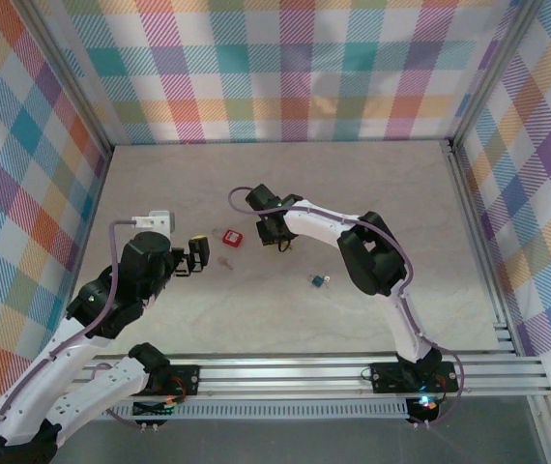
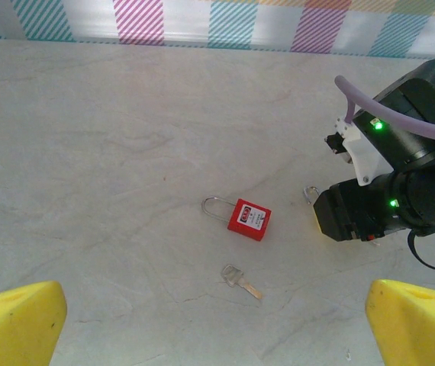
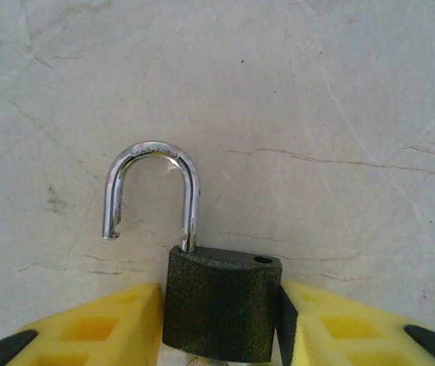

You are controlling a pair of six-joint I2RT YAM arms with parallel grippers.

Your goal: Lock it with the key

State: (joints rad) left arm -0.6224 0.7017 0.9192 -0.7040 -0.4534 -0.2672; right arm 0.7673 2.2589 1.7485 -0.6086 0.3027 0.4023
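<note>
Padlocks were what we saw first, three of them. The key [image 2: 242,280] lay flat on the tabletop [image 2: 111,152], just beside the red padlock [image 2: 249,219] but not touching it (the red one lay on its side, with its silver loop pointing away from the right arm [image 2: 401,175]). The left jaws hung over the tabletop, spread wide with nothing between them. Their yellow fingertips [image 2: 19,324] sat at the two bottom corners of the left wrist view, and the key lay a bit further out, in the gap. The right jaws were squeezed tight on the black padlock [image 3: 221,305], with one yellow finger on each side of its body. Its shiny loop [image 3: 153,191] was undone, with one end free. From above, we saw the blue padlock [image 1: 318,280] lying by itself, well apart from the key.
</note>
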